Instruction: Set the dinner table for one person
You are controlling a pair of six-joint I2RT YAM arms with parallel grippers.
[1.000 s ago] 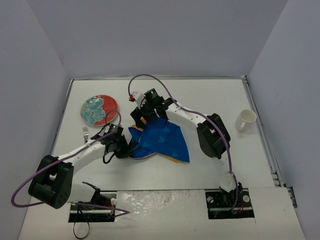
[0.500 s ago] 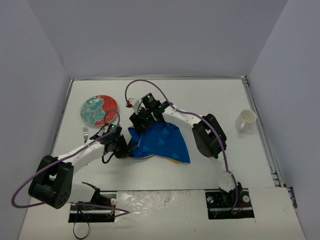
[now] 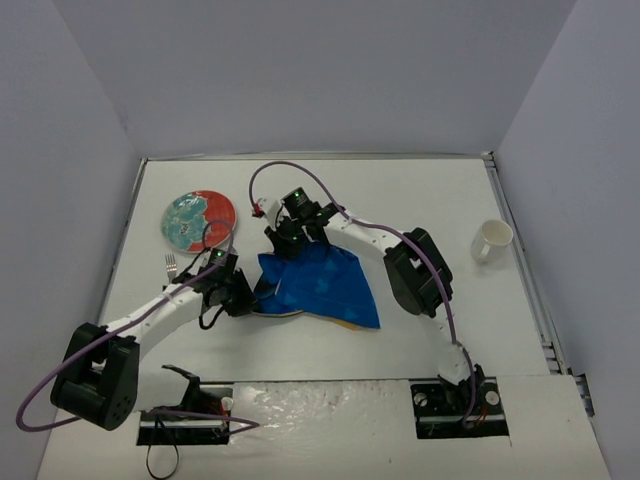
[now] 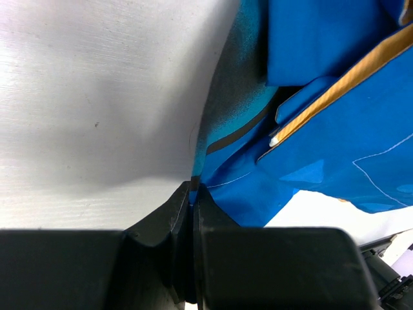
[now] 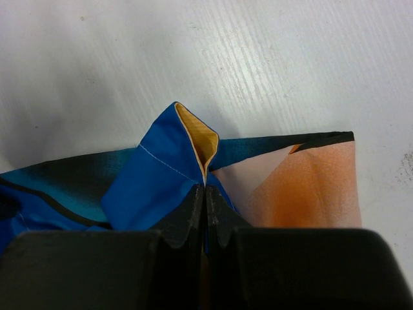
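Observation:
On the white dinner table a blue placemat lies crumpled and folded over near the middle. My left gripper is shut on its left edge; in the left wrist view the jaws pinch a thin blue fold of the placemat. At the mat's far left corner my right gripper is shut too. The right wrist view shows this gripper clamping a raised blue fold with yellow lining.
A round red and teal plate sits at the far left of the table, with a fork just in front of it. A white mug stands near the right edge. Grey walls surround the table.
The right gripper has come down onto the mat's far corner and shut on a fold of it. The left arm has shifted slightly, still holding the mat's left edge.

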